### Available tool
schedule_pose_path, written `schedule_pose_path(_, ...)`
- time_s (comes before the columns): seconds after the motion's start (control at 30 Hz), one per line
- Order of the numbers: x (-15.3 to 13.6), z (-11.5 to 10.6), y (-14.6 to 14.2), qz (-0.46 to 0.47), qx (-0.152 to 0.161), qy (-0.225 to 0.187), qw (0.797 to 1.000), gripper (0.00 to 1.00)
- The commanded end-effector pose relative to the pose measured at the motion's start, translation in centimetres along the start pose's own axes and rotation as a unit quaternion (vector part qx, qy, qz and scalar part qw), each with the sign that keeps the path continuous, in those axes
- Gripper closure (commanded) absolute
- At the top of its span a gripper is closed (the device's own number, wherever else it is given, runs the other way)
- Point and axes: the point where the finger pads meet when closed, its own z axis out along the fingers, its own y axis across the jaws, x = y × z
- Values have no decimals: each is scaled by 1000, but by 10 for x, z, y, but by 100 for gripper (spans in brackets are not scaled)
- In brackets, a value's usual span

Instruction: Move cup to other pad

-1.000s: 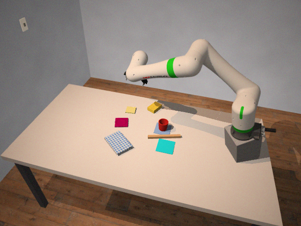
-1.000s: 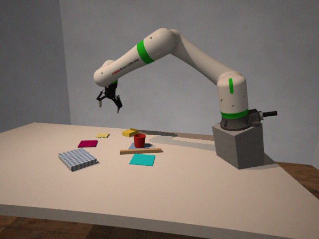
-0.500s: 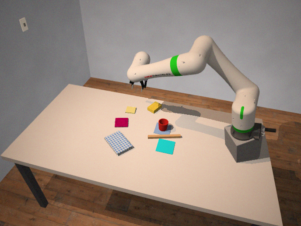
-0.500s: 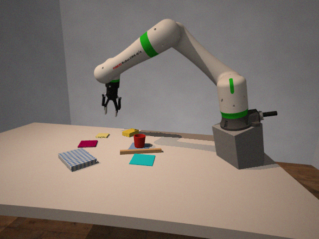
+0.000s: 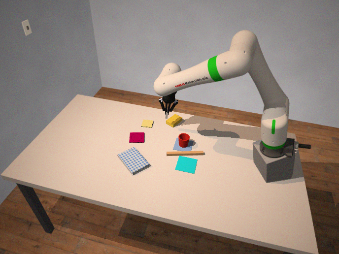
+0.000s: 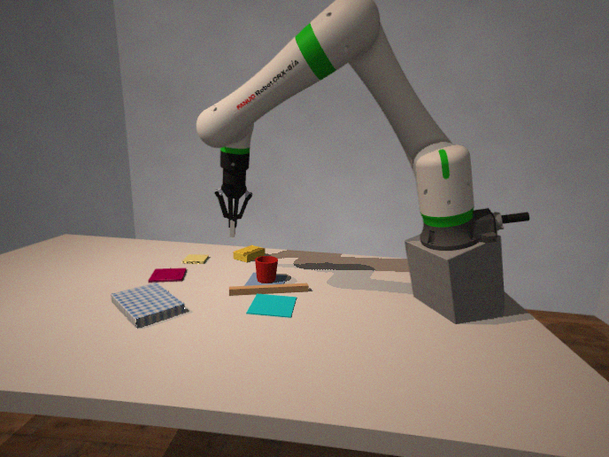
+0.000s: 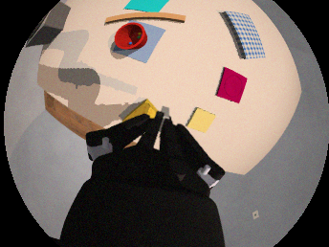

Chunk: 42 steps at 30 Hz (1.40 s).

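A red cup [image 5: 184, 140] stands upright on a pale blue pad [image 5: 182, 144]; it also shows in the exterior view [image 6: 265, 268] and in the wrist view [image 7: 132, 35], where marbles lie inside it. A wooden rail [image 5: 185, 153] lies between that pad and a cyan pad [image 5: 186, 164]. My gripper [image 5: 166, 114] is shut and empty, pointing down, well above the table at the far side, beside a yellow block [image 5: 174, 120]. It hangs apart from the cup, in the exterior view [image 6: 232, 231] up and to the left of it.
A yellow square [image 5: 147, 123], a magenta square [image 5: 136, 137] and a blue checkered block [image 5: 133, 160] lie left of the cup. The robot base [image 5: 273, 161] stands on a grey pedestal at the right.
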Motion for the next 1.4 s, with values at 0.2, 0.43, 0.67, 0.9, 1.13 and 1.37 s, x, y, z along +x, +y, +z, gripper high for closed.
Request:
schedule_pose_path(0.2,115,-22,-100,-54,21,72,996,100)
schedule_pose_path(0.43,140,-27,-126,-66,26,89,993,100)
schedule_pose_path(0.67,140,-27,-126,-66,26,89,993,100)
schedule_pose_path(0.9,140,-27,-126,-66,26,89,993,41)
schedule_pose_path(1.13,140,-27,-126,-66,26,89,993,41)
schedule_pose_path(1.37,140,-27,-126,-66,26,89,993,41)
